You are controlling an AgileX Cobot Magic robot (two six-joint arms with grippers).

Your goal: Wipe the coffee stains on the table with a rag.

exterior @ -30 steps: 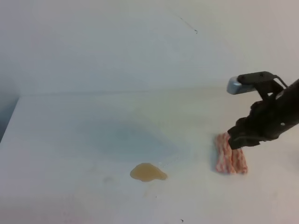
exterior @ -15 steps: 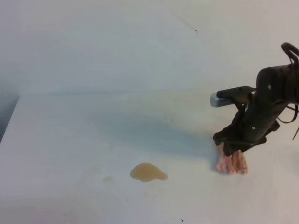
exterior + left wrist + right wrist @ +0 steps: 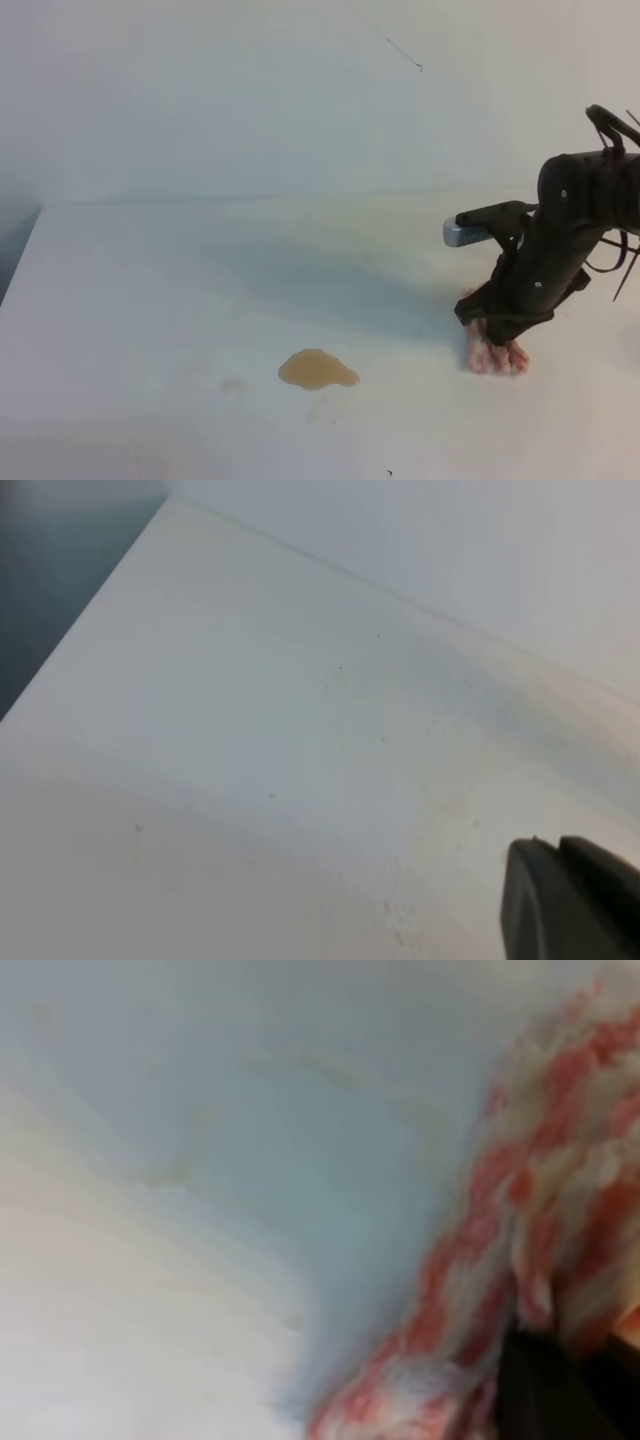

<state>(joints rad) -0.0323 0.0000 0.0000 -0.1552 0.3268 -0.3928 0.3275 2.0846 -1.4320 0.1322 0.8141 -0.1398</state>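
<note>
The coffee stains are one tan puddle (image 3: 317,369) on the white table (image 3: 150,300), front of centre. The pink and white rag (image 3: 497,357) lies well to its right, bunched into a small lump. My right gripper (image 3: 500,337) points down onto the rag's top with its jaws closed into the cloth. The right wrist view shows the rag (image 3: 520,1220) very close, with a dark finger (image 3: 545,1390) pressed in at the bottom right. Only a dark corner of my left gripper (image 3: 565,895) shows, over bare table, its jaws unreadable.
A faint grey smudge (image 3: 232,385) lies just left of the puddle. The table's left edge (image 3: 20,262) drops off to a dark floor. A pale wall (image 3: 300,90) rises behind the table's far edge.
My right gripper swung down onto the rag and closed. The rag went from a spread oblong to a tighter bunch under the fingers. The puddle has not changed.
</note>
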